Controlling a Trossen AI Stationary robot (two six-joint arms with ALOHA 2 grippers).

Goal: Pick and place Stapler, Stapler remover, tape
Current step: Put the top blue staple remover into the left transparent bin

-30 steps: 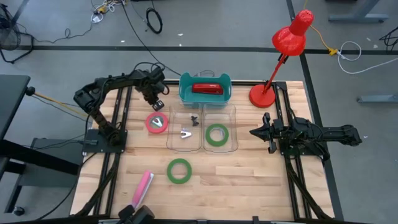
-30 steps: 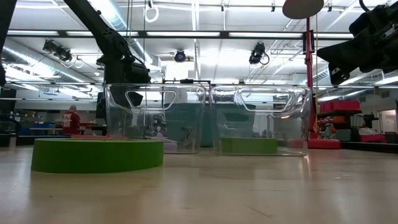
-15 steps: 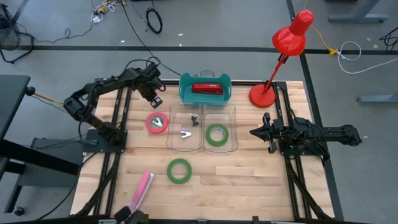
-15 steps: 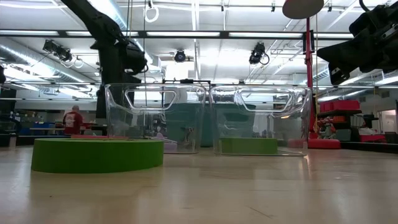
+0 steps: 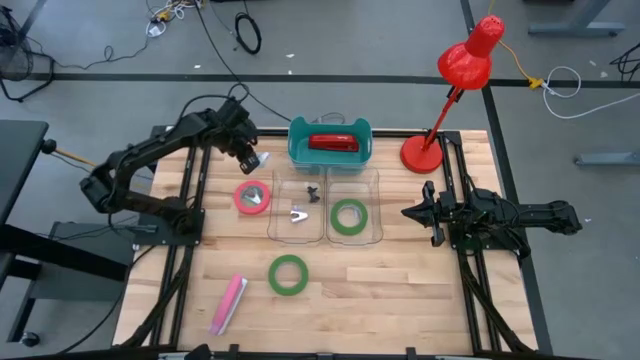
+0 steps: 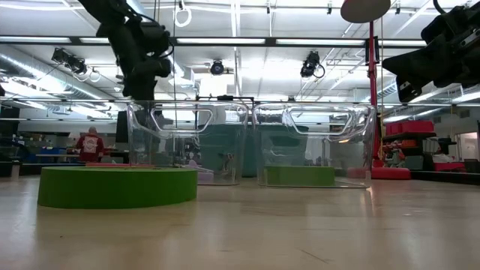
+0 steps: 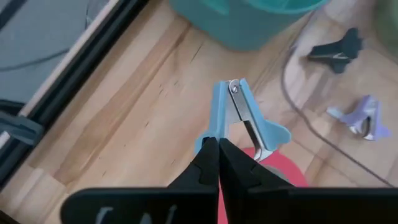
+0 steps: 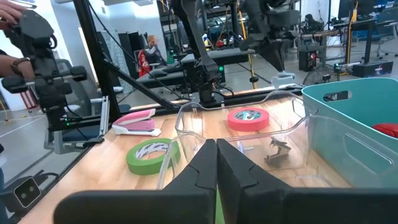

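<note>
Meanwhile, the left claw [image 5: 250, 155] has been lifted back toward the desk's far left edge since a second ago, fingers pressed together on a light-blue staple remover [image 7: 244, 118] above the red-pink tape roll [image 5: 252, 197]. The right claw [image 5: 420, 213] is kept pressed together, empty, beside the two clear plastic bins [image 5: 370, 235]. One green tape roll [image 5: 348, 216] is seen inside the right bin, another [image 5: 288, 274] on open wooden desk [image 5: 390, 290] near a pink stapler [image 5: 229, 304]. A red stapler [image 5: 332, 143] lies in the teal tub [image 5: 296, 150]; a red desk lamp [image 5: 462, 70] stands at the far corner.
</note>
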